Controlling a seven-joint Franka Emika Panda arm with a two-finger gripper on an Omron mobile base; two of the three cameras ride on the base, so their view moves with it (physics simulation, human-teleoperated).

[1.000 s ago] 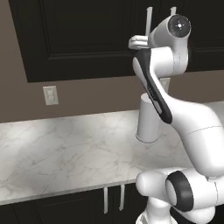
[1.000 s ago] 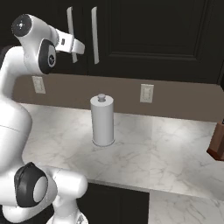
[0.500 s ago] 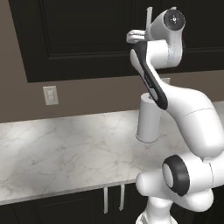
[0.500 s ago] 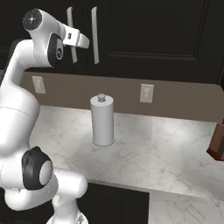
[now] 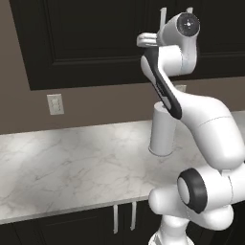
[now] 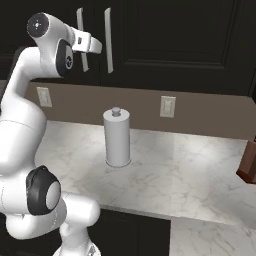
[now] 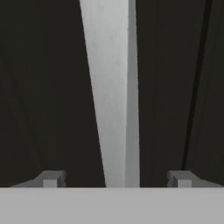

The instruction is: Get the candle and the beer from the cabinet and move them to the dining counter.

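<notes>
The tall black cabinet (image 5: 91,43) (image 6: 165,40) hangs above the worktop with its doors shut. Two long silver bar handles (image 6: 107,40) (image 5: 162,19) run down where the doors meet. My gripper (image 6: 96,48) (image 5: 139,39) is raised to handle height, close against the doors. In the hand view one silver handle (image 7: 111,87) runs upright between my two fingertips (image 7: 50,179), which stand wide apart; the gripper (image 7: 114,179) is open around it without touching. The candle and the beer are hidden, and the dining counter is out of view.
A white cylindrical roll on a stand (image 5: 162,129) (image 6: 116,137) stands on the narrow marble worktop (image 5: 62,162) (image 6: 185,170) by the wall. Wall outlets (image 5: 55,104) (image 6: 167,106) sit above it. A brown block (image 6: 248,160) is at the right edge. Lower cabinet handles (image 5: 115,217) show below.
The arm has straightened upward and the hand has risen a little along the cabinet handles. The doors remain shut and the roll has not moved.
</notes>
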